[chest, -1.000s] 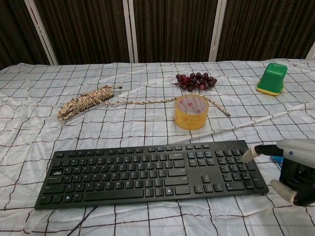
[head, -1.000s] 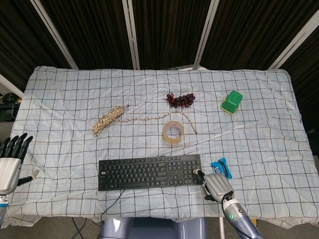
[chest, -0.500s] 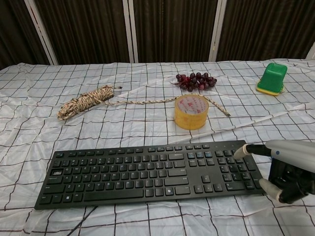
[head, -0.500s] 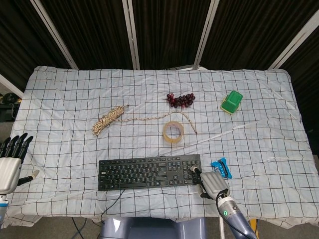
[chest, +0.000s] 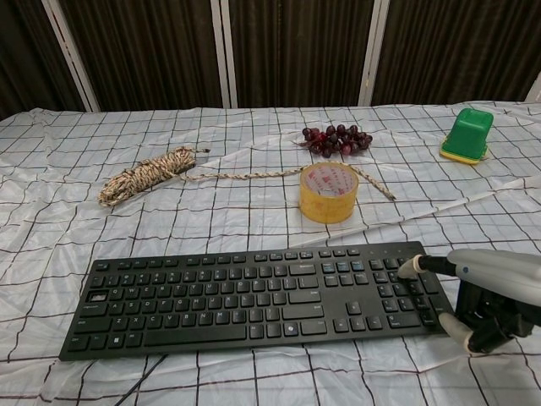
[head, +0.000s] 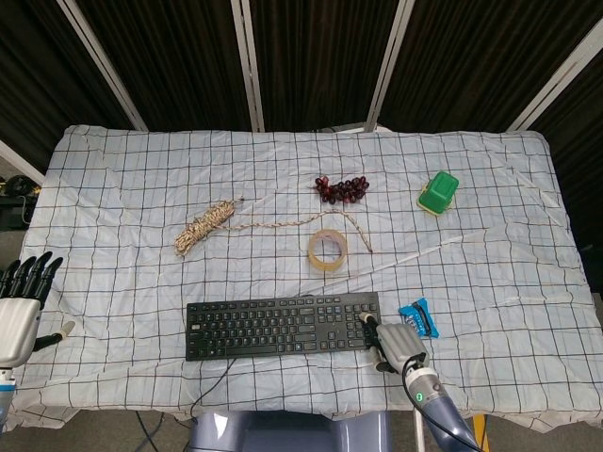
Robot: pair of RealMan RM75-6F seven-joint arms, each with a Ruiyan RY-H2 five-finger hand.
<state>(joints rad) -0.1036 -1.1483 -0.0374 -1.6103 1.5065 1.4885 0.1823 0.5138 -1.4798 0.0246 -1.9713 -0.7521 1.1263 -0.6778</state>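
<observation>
While right hand rests on keyboard (fingers curled, holding nothing) | left hand spread, empty

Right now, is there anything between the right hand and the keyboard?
Nothing visible. The right hand is already at the right end of the keyboard, with one fingertip on its numeric keys. The blue snack packet lies off to the hand's right, not between them.

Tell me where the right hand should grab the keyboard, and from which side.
Probably the right short end of the keyboard, coming in from the right. It lies flat, so fingers need to wrap that thin edge, and the right hand is already there, a fingertip on the corner keys.
</observation>
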